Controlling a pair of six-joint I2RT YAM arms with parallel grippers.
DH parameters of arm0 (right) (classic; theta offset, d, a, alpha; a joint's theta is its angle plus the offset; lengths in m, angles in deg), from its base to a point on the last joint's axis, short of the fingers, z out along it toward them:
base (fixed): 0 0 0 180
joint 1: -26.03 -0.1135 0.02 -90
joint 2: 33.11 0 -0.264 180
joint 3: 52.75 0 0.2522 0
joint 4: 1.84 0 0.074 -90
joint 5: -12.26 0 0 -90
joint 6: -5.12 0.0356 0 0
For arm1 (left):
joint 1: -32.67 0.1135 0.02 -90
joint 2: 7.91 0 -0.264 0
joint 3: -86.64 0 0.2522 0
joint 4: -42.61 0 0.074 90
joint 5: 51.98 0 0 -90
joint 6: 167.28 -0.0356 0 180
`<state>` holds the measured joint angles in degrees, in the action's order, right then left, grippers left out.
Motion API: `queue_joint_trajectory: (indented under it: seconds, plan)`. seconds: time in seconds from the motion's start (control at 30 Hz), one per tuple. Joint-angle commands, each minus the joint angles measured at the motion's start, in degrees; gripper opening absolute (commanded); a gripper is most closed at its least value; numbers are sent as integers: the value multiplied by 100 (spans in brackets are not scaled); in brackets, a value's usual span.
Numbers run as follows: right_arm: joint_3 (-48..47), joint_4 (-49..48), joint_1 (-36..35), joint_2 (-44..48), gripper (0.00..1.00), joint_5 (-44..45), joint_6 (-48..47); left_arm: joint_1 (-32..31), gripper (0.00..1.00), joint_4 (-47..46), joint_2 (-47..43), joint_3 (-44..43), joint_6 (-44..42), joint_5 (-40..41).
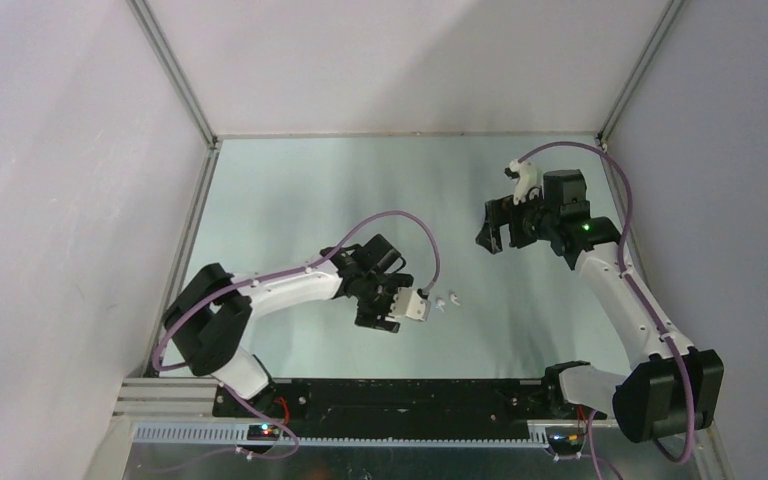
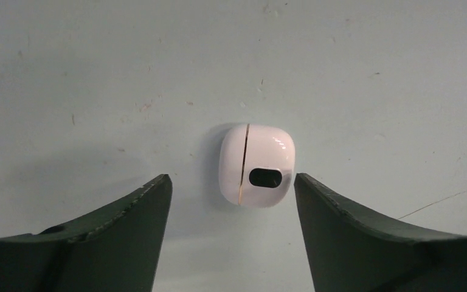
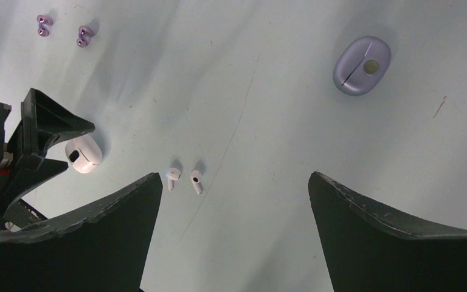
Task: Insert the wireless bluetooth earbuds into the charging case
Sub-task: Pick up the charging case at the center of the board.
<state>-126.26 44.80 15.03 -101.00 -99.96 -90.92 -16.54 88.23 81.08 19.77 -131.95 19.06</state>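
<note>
A white charging case (image 2: 258,165) lies shut on the table, a thin seam and a dark oval on its side. My left gripper (image 2: 231,176) is open, with the case just ahead of the fingertips and untouched. In the top view the case (image 1: 418,306) sits at the left gripper (image 1: 397,308), with two white earbuds (image 1: 446,301) just to its right. The right wrist view shows the white earbuds (image 3: 183,179), two purple earbuds (image 3: 64,29) and a purple case (image 3: 361,65), which is shut. My right gripper (image 3: 235,174) is open and empty, raised high above the table (image 1: 503,238).
Grey walls enclose the table (image 1: 290,190) on three sides. The black base rail (image 1: 400,395) runs along the near edge. The purple case and purple earbuds do not show in the top view.
</note>
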Motion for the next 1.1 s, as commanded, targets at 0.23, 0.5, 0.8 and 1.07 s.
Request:
queue_joint_trajectory:
  seconds: [0.23, 0.5, 0.8, 1.07]
  plan:
    - [2, -47, 97, 178, 95, -99, 30, 29, 70, 300, 276, -274, -216, -347]
    - [-45, -29, 90, 142, 95, -107, 33, -40, 71, 115, 372, -247, -204, -52]
    - [-118, -14, 103, 123, 95, -64, 7, -121, 68, 143, 716, -398, -334, 263]
    - [-124, 8, 143, 128, 95, -43, 26, -18, 49, 89, 619, -443, -221, 245]
